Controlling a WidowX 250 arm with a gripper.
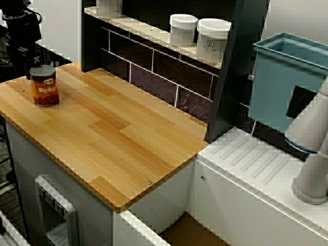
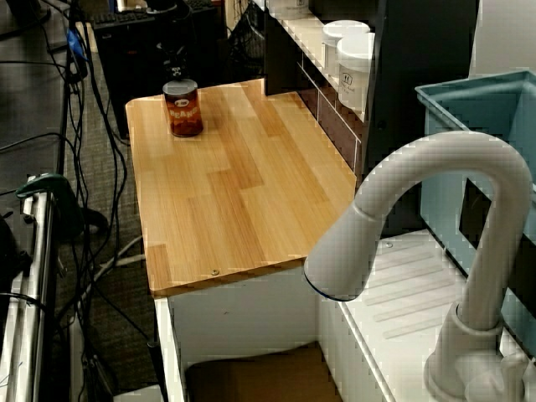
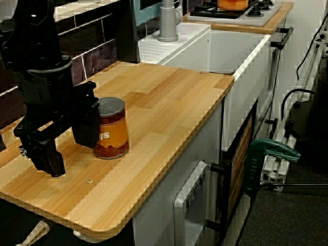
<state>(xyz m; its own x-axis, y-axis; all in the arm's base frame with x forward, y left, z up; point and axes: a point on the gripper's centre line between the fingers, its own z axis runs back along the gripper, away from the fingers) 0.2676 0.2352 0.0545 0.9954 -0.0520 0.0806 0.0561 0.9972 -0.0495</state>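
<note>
A red-orange can of beans point(image 3: 111, 128) stands upright near the far-left end of the wooden counter point(image 3: 169, 107). My black gripper point(image 3: 69, 152) hangs just beside it, low over the wood. Its two fingers point(image 3: 85, 125) are spread apart with nothing between them, and the nearer finger is close against the can's side. In the view facing the shelf, the can point(image 1: 44, 86) sits in front of the gripper point(image 1: 23, 48). In the view over the faucet, the can point(image 2: 183, 109) is at the counter's far end, and the gripper is lost against the dark background.
Two white jars point(image 1: 183, 29) point(image 1: 212, 40) stand on the tiled back shelf. Right of the counter are a white sink with a grey faucet point(image 2: 419, 218) and a blue bin point(image 1: 287, 82). A stove with an orange pot point(image 3: 233, 4) lies beyond. Cables are on the floor, and a green clamp point(image 3: 266, 154) is on a metal rail.
</note>
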